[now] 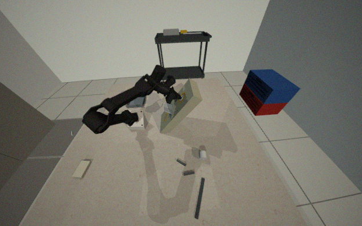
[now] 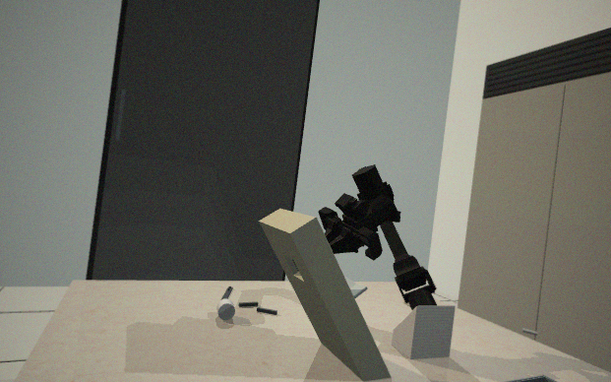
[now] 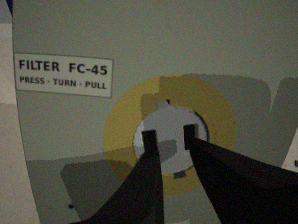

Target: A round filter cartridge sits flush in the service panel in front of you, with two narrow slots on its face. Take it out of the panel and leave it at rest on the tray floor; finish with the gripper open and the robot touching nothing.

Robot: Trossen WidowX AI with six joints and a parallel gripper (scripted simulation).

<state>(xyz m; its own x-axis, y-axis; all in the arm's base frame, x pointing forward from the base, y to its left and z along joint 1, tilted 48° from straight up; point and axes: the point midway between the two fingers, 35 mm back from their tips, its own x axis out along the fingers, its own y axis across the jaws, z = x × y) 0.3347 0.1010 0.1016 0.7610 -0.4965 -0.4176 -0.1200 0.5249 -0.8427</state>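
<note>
The round grey-white cartridge [image 3: 172, 117] sits in the yellow ring [image 3: 120, 130] of the slanted service panel [image 1: 196, 93] [image 2: 345, 305] [image 3: 60, 30], its two dark slots side by side. Small grey tabs show at its top and bottom edges. My gripper [image 1: 181, 97] [image 3: 173, 148] is partly open, with nothing gripped between its fingers. In the wrist view the fingertips overlap the lower ends of the slots; whether they are inside cannot be told. The panel hides the tips in the exterior view. The tray [image 1: 134, 106] [image 2: 532, 378] lies beyond the robot base, partly hidden by the arm.
A pale translucent piece [image 1: 168, 108] stands by the panel's lower face. A white cylinder [image 1: 203, 154] [image 2: 226, 310], two short dark blocks [image 1: 181, 162] [image 1: 188, 172], a long dark bar [image 1: 200, 198] and a cream block [image 1: 81, 169] lie on the table.
</note>
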